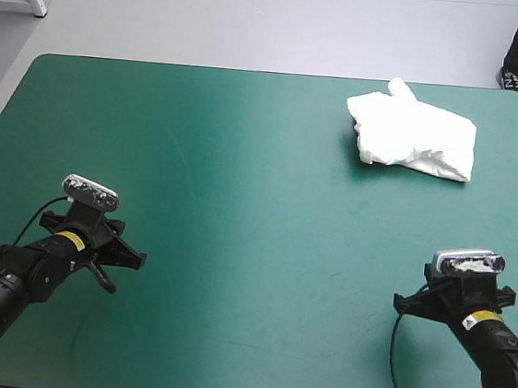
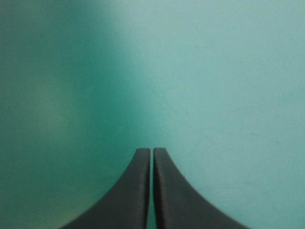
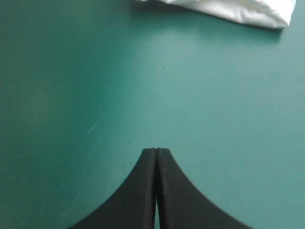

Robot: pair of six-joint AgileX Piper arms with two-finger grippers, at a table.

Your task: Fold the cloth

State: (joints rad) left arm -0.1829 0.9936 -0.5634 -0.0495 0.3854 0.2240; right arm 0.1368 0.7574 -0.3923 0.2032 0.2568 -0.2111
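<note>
Left gripper pressed together, right gripper likewise, rumpled white T-shirt bundled on smooth teal-green cover

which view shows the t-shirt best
The high view: the whole T-shirt, a white heap at the far right of the table. The right wrist view catches only its near edge, ahead of the shut right claw. The left wrist view shows none.
</note>
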